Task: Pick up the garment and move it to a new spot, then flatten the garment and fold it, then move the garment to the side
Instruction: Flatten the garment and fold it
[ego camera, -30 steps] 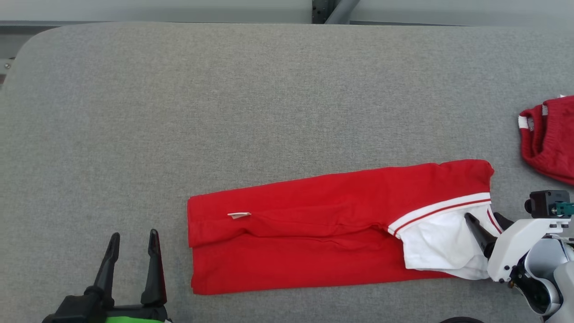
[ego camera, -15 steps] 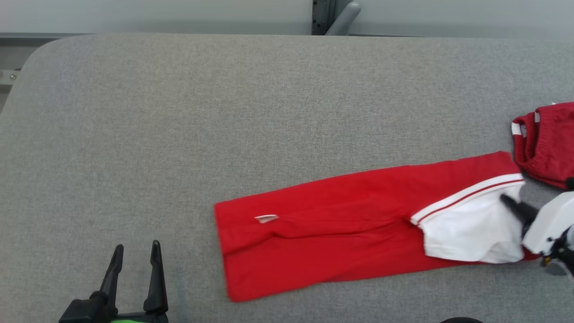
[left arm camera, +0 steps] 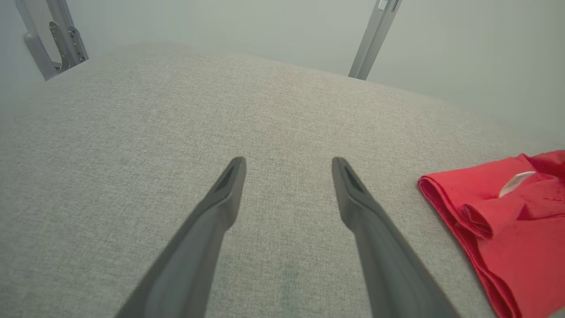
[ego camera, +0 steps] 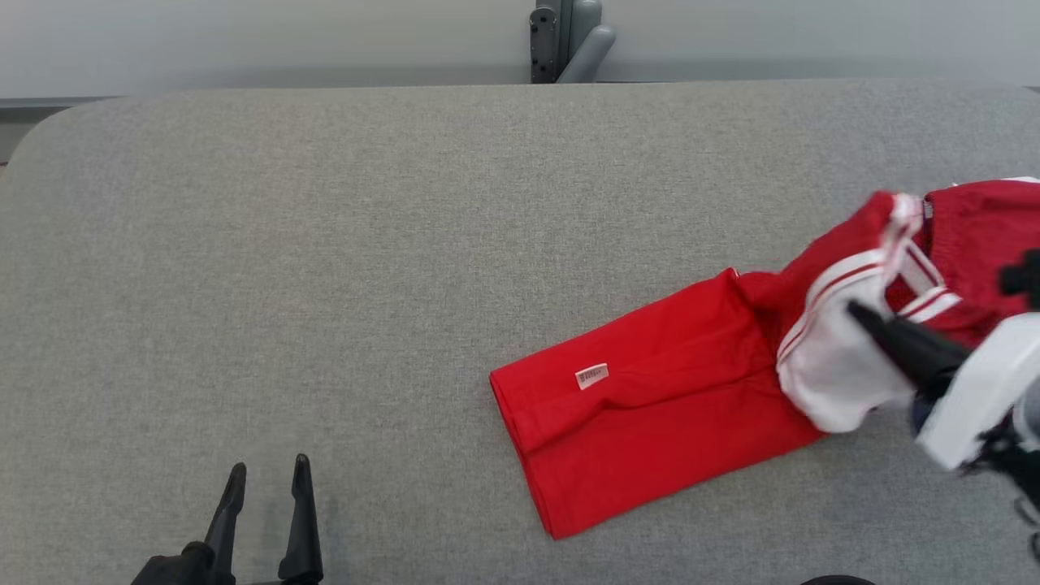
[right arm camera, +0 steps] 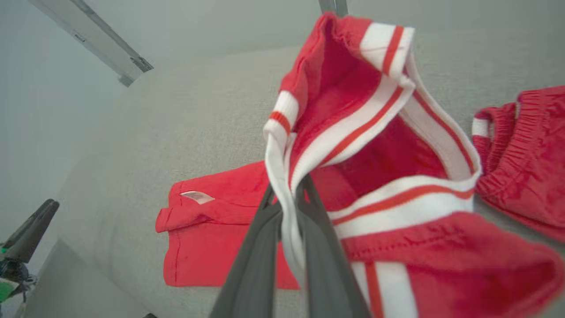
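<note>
Across the right half of the grey table (ego camera: 325,244) the red garment (ego camera: 650,414) lies diagonally, its folded end at lower left and its white-banded end raised at upper right. The right wrist view shows the right gripper (right arm camera: 287,194) clamped on the white hem, beside another red piece (right arm camera: 521,150). The left gripper (ego camera: 268,475) hovers with fingers apart, empty.

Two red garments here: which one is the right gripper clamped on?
The long folded red garment with white striped trim, pinched by the right gripper; the crumpled red elastic-waisted garment is not gripped.
</note>
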Controlling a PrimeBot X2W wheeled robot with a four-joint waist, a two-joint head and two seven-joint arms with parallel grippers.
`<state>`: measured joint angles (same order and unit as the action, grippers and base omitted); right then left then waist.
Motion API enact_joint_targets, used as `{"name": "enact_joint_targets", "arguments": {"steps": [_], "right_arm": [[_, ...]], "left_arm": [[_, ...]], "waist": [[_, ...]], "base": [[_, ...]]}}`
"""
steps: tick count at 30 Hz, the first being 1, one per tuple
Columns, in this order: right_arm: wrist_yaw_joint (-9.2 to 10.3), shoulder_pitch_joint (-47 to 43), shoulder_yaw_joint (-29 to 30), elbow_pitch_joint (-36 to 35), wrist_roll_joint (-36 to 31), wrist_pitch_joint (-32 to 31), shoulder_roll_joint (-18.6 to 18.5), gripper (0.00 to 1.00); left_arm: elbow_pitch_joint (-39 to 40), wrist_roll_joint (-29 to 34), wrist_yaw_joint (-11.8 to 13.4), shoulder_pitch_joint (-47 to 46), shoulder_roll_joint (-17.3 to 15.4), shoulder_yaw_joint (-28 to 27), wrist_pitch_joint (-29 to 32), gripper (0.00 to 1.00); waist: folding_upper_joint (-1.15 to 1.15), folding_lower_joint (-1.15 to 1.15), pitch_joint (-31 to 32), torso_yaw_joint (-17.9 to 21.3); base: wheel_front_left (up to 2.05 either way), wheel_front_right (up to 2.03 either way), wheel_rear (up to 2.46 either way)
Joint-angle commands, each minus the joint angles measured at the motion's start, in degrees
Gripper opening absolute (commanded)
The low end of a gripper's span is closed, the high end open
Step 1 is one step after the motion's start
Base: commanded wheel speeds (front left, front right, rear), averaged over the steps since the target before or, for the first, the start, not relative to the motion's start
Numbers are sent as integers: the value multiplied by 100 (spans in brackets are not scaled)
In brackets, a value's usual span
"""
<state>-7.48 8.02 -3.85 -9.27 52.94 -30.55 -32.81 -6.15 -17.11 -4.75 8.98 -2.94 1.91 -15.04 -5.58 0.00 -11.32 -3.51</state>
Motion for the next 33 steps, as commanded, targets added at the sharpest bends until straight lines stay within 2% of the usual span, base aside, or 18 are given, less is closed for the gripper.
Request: {"name": "enact_joint_targets", "arguments": {"steps": [1,3,4,5,8,11,15,21,22,23,26,29,31,33], "right_arm": [[-1,-54,-368,-142,-180,-80,266,0],[-1,59,-909,-159,-444,-109,649,0],[-1,59,-909,-159,-444,-109,649,0],[-1,129,-1163,-68,-599,-69,881,0],[-1,315,-1745,402,-1007,110,1482,0],[-1,469,-2137,960,-1375,336,1903,0],[-1,645,-2476,1591,-1754,510,2165,0],[-1,818,-2666,2078,-1944,695,2294,0],[-1,843,-2700,2113,-1961,745,2305,28],[-1,852,-2733,2118,-1953,792,2327,98],[-1,785,-2722,1952,-1907,931,2290,100],[-1,485,-2619,1295,-1783,1022,2092,100],[-1,198,-2355,647,-1606,1024,1927,100],[2,-154,-1787,36,-1605,1126,1764,100]], "left_arm": [[-30,-26,39,-44,-2,19,-16,100],[-67,-29,46,-135,-1,76,-16,100],[-67,-29,46,-135,-1,76,-16,100],[-88,-32,46,-176,-1,102,-16,100],[-193,-9,17,-290,-4,202,-16,100],[-287,22,-11,-387,-5,247,-16,100],[-384,-1,-5,-396,-2,231,-16,100],[-449,-69,14,-277,-2,222,-16,100],[-461,-80,20,-254,-2,223,-16,100],[-469,-89,27,-234,-2,222,-16,100],[-511,-86,29,-193,-3,235,-16,100],[-514,-92,50,-98,-3,154,-16,100],[-478,-65,69,-14,-3,63,-16,100],[-444,-60,75,58,-2,-14,-16,100]], "waist": [[0,0,-57,44],[0,0,-82,41],[0,0,-82,41],[0,0,-97,34],[0,0,-108,-55],[0,0,-93,-181],[0,0,-62,-327],[0,0,-16,-459],[0,0,-3,-470],[0,0,11,-475],[0,0,87,-500],[0,0,217,-523],[0,0,312,-499],[0,0,410,-463]], "base": [[0,0,0],[0,0,0],[0,0,0],[0,0,0],[0,0,0],[0,0,0],[0,0,0],[0,0,0],[0,0,0],[0,0,0],[0,0,0],[0,0,0],[0,0,0],[0,0,0]]}}
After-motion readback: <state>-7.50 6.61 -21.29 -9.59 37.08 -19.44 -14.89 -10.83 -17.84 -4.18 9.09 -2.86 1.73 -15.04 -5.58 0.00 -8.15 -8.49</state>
